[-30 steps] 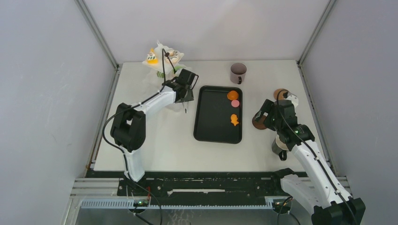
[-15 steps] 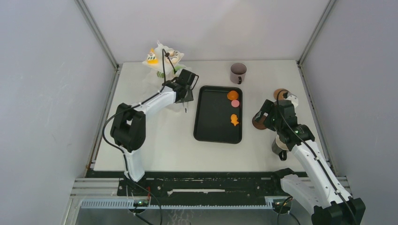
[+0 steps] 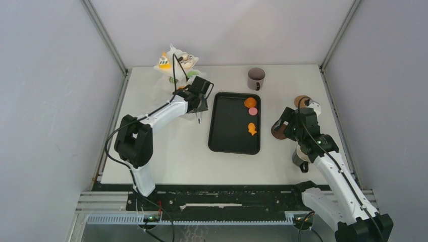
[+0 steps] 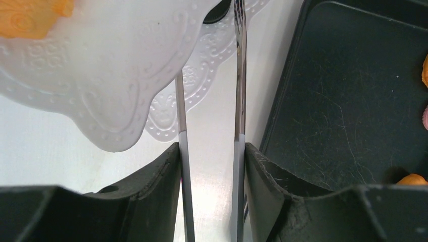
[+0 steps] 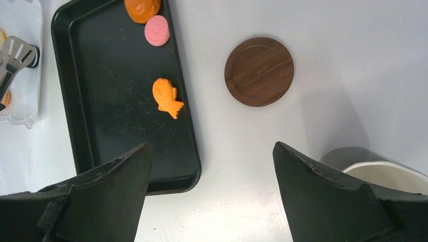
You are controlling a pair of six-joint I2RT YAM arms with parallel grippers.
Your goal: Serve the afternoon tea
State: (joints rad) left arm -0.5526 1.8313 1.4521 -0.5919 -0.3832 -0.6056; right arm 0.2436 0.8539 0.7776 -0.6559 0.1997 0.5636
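- left hand (image 4: 212, 151) pinching metal tongs (image 4: 239, 75) by white stand (image 4: 126, 65), table (image 3: 166, 156) 11 o'clock
- right hand (image 5: 212, 146) spread, empty
- orange fish pastry (image 5: 166, 97) on black tray (image 5: 101, 101), 3 o'clock side; mug (image 3: 256, 77) at table 1 o'clock

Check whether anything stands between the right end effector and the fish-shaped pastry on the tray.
Nothing visible does. The open right end effector hovers over the table; only the rim of the tray lies before the fish-shaped pastry.

Top external: high behind, looking down on whole table (image 3: 171, 151). Wrist views: close, facing down. Shared by all: black tray (image 3: 229, 131).
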